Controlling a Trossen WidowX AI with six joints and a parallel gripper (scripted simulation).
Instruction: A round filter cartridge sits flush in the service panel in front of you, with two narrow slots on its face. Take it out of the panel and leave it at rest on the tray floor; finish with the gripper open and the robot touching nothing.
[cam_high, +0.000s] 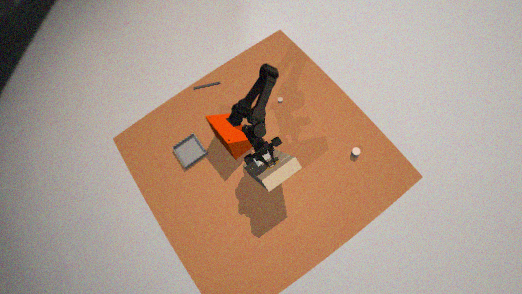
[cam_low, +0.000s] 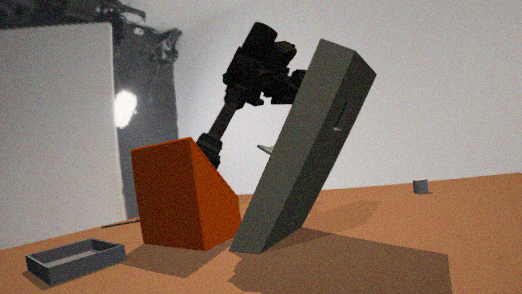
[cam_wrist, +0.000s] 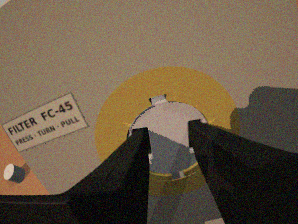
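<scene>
The tan service panel (cam_high: 284, 173) (cam_low: 310, 150) (cam_wrist: 133, 30) leans tilted on the orange mat. In the wrist view the round grey filter cartridge (cam_wrist: 166, 112) sits in the panel inside a yellow ring (cam_wrist: 116, 112), beside a label (cam_wrist: 45, 123) reading FILTER FC-45. My gripper (cam_wrist: 166, 132) (cam_high: 263, 159) is pressed against the cartridge face, its two dark fingers a small gap apart with their tips on the face. The slots themselves are hidden by the fingers. From the exterior view the gripper is hidden behind the panel. The grey tray (cam_high: 183, 140) (cam_low: 75, 262) lies left of the panel.
An orange wedge block (cam_high: 227, 132) (cam_low: 175, 200) stands right beside the panel, under the arm. A small white cylinder (cam_high: 355, 151) (cam_low: 421, 186) stands to the right, another (cam_high: 280, 99) at the back. A thin grey rod (cam_high: 207, 85) lies at the far edge.
</scene>
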